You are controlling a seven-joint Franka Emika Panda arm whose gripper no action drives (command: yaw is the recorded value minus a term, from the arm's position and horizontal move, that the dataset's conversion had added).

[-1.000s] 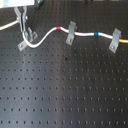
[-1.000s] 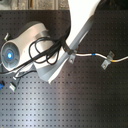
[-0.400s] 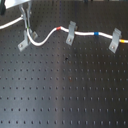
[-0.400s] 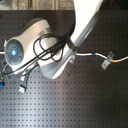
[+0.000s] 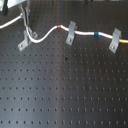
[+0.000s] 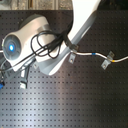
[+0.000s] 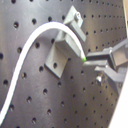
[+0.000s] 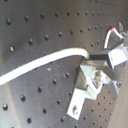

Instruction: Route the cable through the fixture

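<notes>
the gripper [image 7: 92,62] has its jaws clamped on the white cable [image 5: 47,34] just beside the leftmost clip [image 5: 25,39] in the first exterior view; a sideways pull could unseat it from the two other clips [image 5: 71,33]

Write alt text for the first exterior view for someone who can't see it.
A white cable runs across a black perforated board, passing three grey metal clips: the left clip, middle clip and right clip. The cable carries a red band and a blue band.
</notes>
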